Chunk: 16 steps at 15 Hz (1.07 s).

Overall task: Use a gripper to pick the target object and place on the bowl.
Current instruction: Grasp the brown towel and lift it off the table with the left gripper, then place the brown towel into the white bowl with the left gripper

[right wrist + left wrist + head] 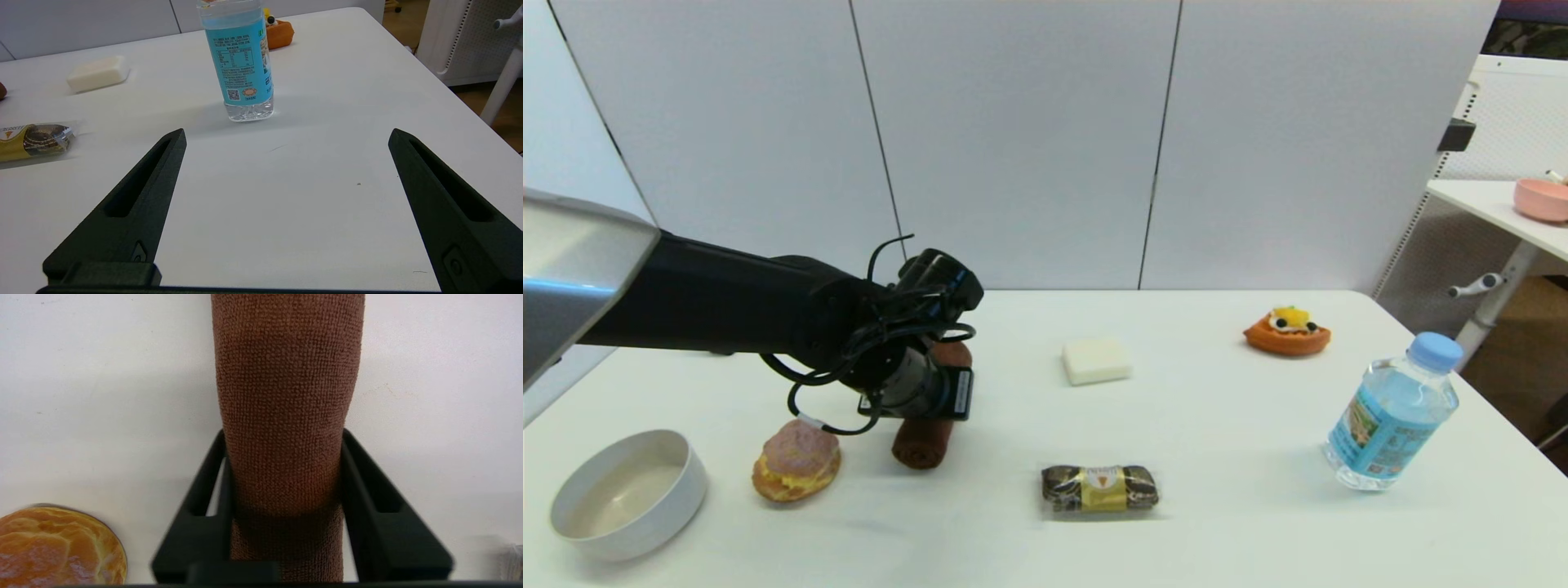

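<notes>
The dark brown terry towel roll point(920, 443) lies left of the table's centre, one end pointing toward me. My left gripper point(935, 384) comes down on its middle; its wrist and cables hide that part in the head view. In the left wrist view the left gripper point(284, 433) has both black fingers pressed against the sides of the towel point(286, 367), shut on it. The pale grey-white bowl point(686, 498) stands empty at the near left corner, beyond the bun from the towel. My right gripper point(287, 131) is open and empty over bare table near the bottle.
A cream-filled bun point(796, 459) sits between bowl and towel, close to the gripper. A wrapped dark snack with a gold band point(1100, 487), a white block point(1096, 360), a fruit tart point(1287, 330) and a water bottle point(1392, 412) stand to the right. A pink bowl point(1541, 198) is on a side table.
</notes>
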Each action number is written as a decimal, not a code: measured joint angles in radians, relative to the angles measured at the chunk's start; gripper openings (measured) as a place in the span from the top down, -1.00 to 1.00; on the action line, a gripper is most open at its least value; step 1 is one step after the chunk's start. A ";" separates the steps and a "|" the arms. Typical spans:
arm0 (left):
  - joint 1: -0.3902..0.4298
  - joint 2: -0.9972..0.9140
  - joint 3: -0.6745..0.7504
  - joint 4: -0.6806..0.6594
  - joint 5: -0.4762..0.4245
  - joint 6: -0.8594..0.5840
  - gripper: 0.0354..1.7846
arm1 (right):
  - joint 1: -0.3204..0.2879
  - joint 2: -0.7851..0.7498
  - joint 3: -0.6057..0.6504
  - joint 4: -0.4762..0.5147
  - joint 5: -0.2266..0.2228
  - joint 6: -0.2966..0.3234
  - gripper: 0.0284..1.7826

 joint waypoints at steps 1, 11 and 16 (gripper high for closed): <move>0.000 0.001 0.000 0.001 0.000 0.003 0.52 | 0.000 0.000 0.000 0.000 0.000 0.000 -0.92; 0.033 -0.135 -0.059 0.060 0.020 0.087 0.51 | 0.000 0.000 0.000 0.000 0.000 0.000 -0.92; 0.216 -0.327 -0.069 0.055 0.029 0.343 0.51 | 0.000 0.000 0.000 0.000 0.000 0.000 -0.92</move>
